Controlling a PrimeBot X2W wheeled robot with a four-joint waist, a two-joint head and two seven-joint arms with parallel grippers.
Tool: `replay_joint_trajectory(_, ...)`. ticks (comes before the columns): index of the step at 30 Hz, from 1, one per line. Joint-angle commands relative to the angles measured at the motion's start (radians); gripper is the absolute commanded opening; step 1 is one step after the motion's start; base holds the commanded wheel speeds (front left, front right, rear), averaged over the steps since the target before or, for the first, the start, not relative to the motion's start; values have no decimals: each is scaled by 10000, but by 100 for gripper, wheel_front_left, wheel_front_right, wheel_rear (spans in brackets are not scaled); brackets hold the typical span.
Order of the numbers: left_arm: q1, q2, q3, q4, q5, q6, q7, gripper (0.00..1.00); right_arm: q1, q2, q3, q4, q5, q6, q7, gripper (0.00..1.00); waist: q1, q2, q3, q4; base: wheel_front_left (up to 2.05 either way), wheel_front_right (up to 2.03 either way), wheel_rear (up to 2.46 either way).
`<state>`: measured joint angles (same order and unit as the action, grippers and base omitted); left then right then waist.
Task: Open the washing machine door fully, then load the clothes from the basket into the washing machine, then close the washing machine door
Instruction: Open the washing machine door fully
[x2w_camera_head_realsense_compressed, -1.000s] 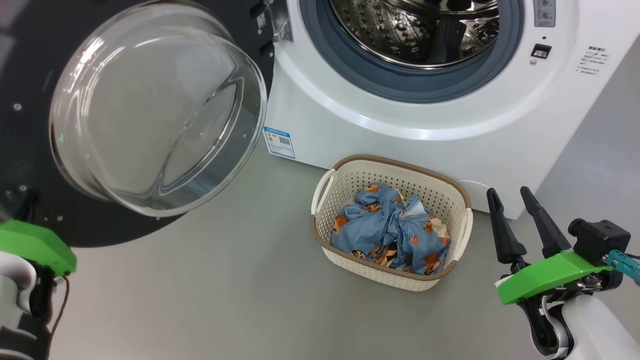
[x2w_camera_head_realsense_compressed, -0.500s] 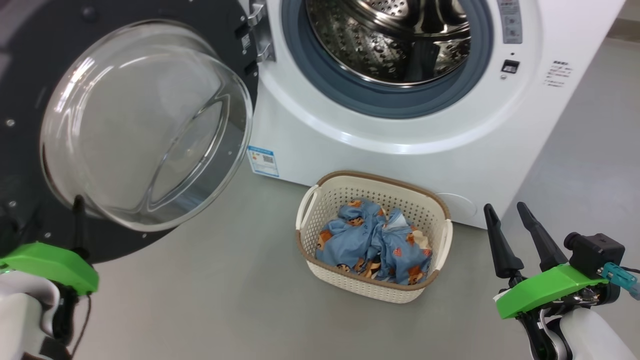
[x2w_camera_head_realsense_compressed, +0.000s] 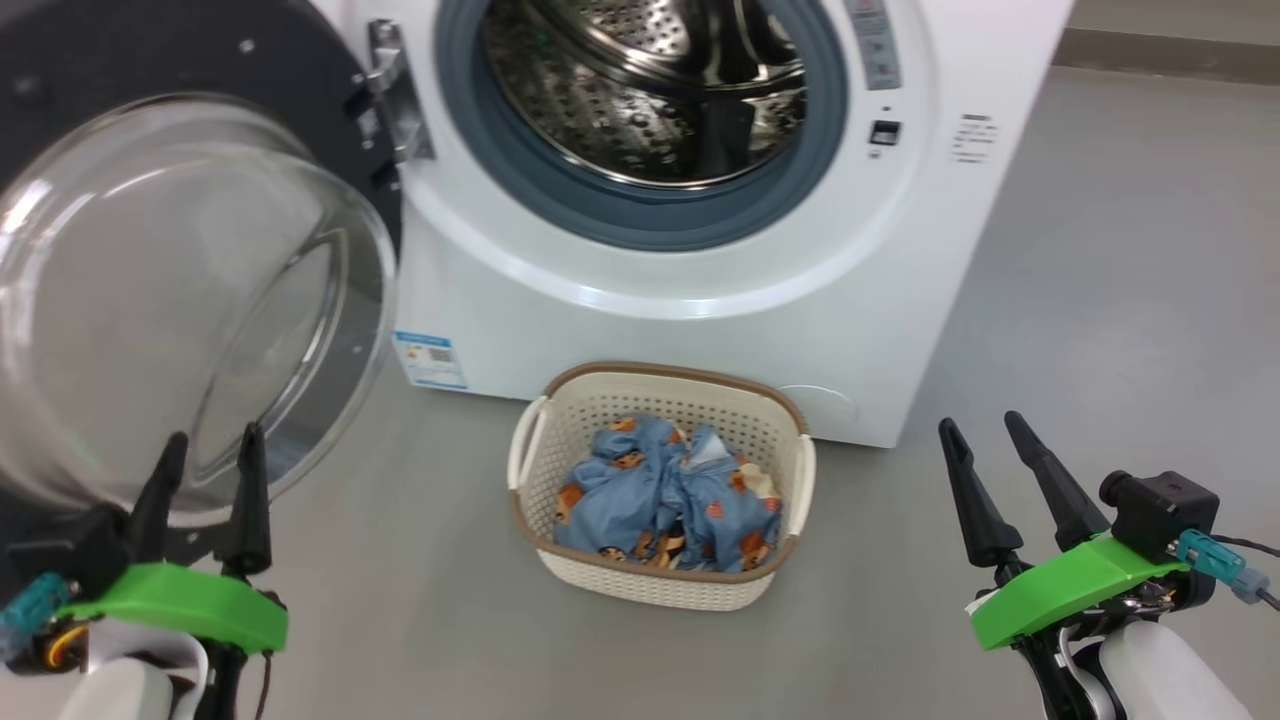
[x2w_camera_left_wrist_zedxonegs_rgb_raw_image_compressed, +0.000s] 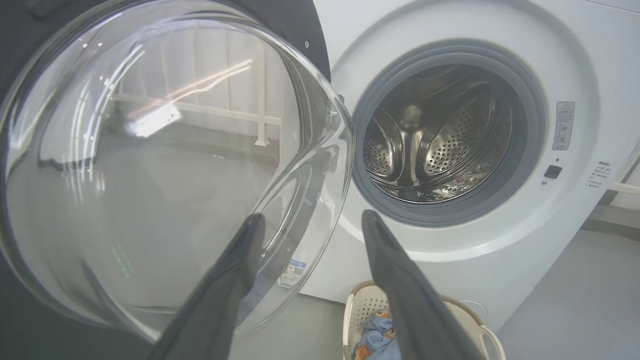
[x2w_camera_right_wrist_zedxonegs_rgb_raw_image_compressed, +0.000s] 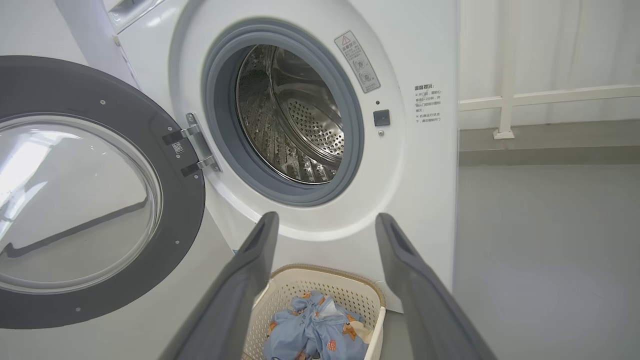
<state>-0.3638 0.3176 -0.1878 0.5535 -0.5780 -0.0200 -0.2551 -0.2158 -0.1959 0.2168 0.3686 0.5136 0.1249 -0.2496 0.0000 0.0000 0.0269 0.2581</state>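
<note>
My left fingers (x2w_camera_head_realsense_compressed: 250, 500) and right fingers (x2w_camera_head_realsense_compressed: 972, 495) are spread and empty, and the clothes (x2w_camera_head_realsense_compressed: 650, 490) lie heaped in the basket (x2w_camera_head_realsense_compressed: 650, 590) on the floor (x2w_camera_head_realsense_compressed: 400, 600) ahead between them, nearer the right.

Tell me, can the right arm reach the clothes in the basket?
Probably yes. The right end effector is open and empty, the basket has no lid, and nothing stands between it and the clothes.

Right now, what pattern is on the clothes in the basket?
The clothes are light blue with small orange-brown bear figures, clearest in the head view.
</note>
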Motion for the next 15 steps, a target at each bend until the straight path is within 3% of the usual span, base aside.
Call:
replay_joint_trajectory(1,-30,317,357,-459,68,126,-59,100,-135,-127,187,-236,144,58,-122,100,0,0,-28,-470,0,0,0)
replay_joint_trajectory(15,1423,14,442,-2343,-163,854,40,100,-288,-361,313,-349,122,58,-122,100,0,0,-77,-2003,0,0,0)
